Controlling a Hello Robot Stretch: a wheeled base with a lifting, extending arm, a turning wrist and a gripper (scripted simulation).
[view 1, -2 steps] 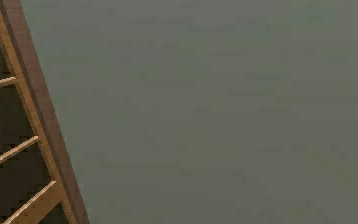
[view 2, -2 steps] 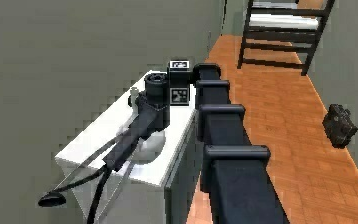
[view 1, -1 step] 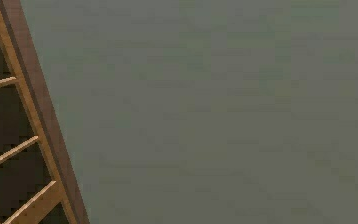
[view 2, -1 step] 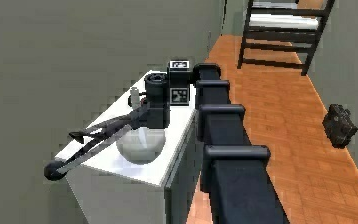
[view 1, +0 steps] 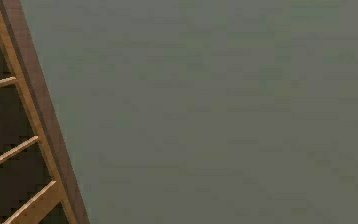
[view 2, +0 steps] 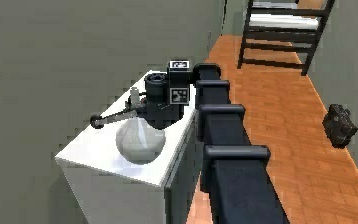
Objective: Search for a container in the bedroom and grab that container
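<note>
Wood floor point(view 2: 287, 100) fills the right of the arm side view. Nearest, the dark arm point(view 2: 232, 160) rises from the bottom edge beside a white cabinet point(view 2: 92, 152). Toward the near edge of the cabinet's top stands the container point(view 2: 139, 143), a pale rounded flask. Just beyond it the gripper point(view 2: 112, 117) reaches left over the top's middle. Whether it holds anything or touches the flask cannot be told. Farther out a dark lump point(view 2: 338, 125) sits on the floor, then a dark bed frame point(view 2: 277, 35). Ahead, the forward view gives a grey wall point(view 1: 217, 110) and a slanting wooden frame point(view 1: 39, 120) at its left edge.
</note>
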